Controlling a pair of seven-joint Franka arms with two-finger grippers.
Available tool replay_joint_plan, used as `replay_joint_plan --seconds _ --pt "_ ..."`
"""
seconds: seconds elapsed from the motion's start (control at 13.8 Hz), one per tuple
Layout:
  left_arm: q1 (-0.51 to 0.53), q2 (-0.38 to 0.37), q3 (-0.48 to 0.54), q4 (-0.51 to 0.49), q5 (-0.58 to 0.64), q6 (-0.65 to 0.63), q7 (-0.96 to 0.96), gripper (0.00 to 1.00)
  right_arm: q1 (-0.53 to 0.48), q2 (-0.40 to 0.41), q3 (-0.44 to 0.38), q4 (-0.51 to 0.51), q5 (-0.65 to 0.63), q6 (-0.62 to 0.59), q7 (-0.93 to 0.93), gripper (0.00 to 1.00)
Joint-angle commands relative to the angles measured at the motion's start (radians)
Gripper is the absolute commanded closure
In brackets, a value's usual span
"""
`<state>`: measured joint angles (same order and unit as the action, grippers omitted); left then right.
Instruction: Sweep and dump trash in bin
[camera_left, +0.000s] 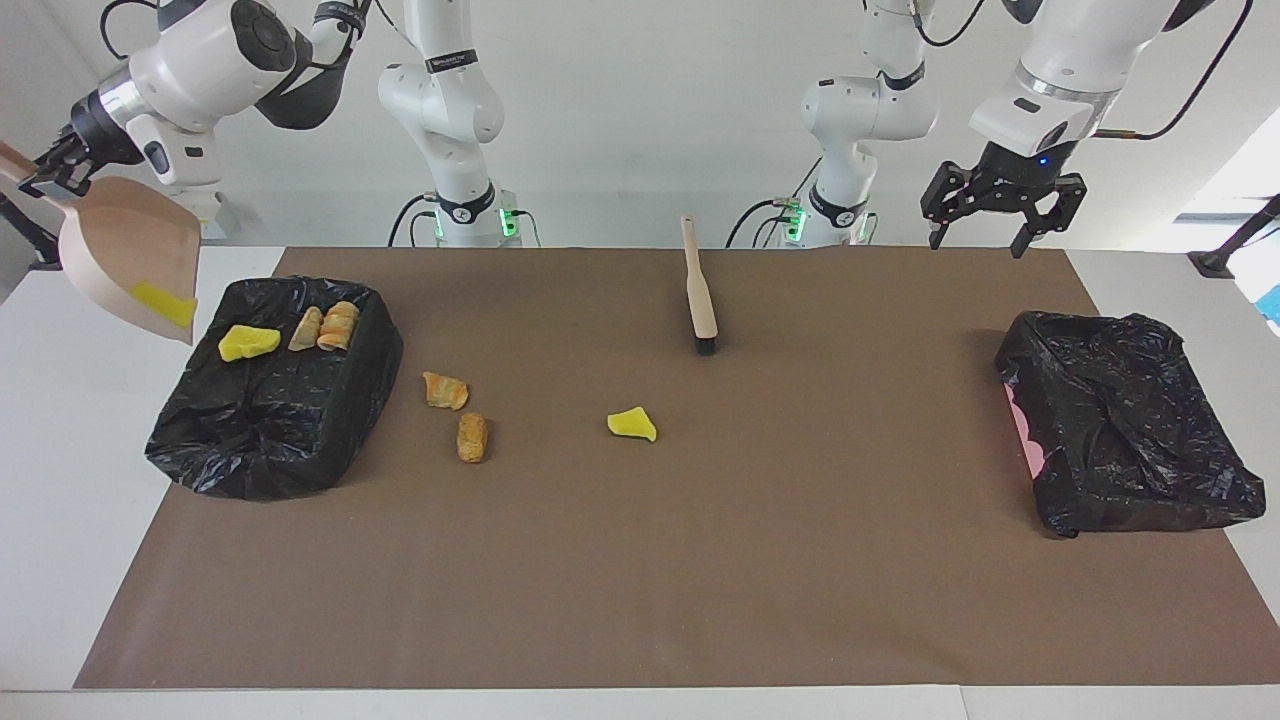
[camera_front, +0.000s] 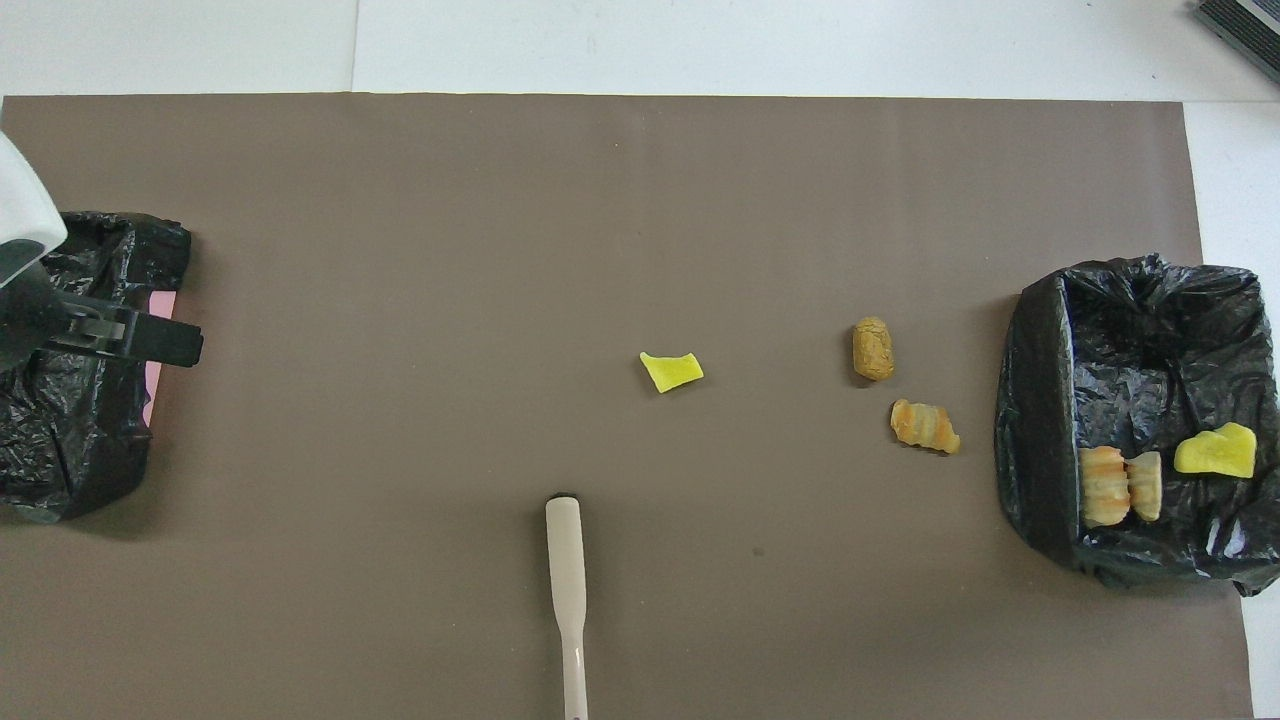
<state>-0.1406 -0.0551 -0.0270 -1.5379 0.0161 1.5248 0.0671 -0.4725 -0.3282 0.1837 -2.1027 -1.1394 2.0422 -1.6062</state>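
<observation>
1. Facing: right gripper (camera_left: 55, 180) clamped on dustpan (camera_left: 128, 260) handle, up beside bin (camera_left: 275, 400) (yellow sponge (camera_left: 165, 305) inside pan). Left gripper (camera_left: 992, 212) spread, empty, raised.
2. Overhead: three trash pieces (camera_front: 1145, 478) in bin (camera_front: 1030, 400); three more (camera_front: 905, 395) on mat (camera_front: 500, 230) beside bin; brush (camera_front: 567, 590) nearer robots.

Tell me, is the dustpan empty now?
No, a yellow sponge piece lies in the tilted dustpan that the right gripper holds up beside the bin.
</observation>
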Motion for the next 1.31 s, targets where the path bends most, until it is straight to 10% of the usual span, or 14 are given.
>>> replay_joint_plan --seconds 0.0,0.94,1.23 --pt "-0.024 0.018 0.025 0.036 0.008 -0.044 0.013 0.00 -0.005 -0.022 0.003 -0.020 -0.023 -0.002 0.008 1.00" --pt "-0.014 -0.002 0.052 0.027 -0.021 -0.025 0.010 0.00 0.091 -0.114 0.003 -0.120 -0.204 -0.034 0.184 1.00" --pt "-0.016 -0.002 0.052 0.027 -0.021 -0.031 0.006 0.00 0.094 -0.103 0.002 -0.126 0.005 -0.040 0.140 1.00"
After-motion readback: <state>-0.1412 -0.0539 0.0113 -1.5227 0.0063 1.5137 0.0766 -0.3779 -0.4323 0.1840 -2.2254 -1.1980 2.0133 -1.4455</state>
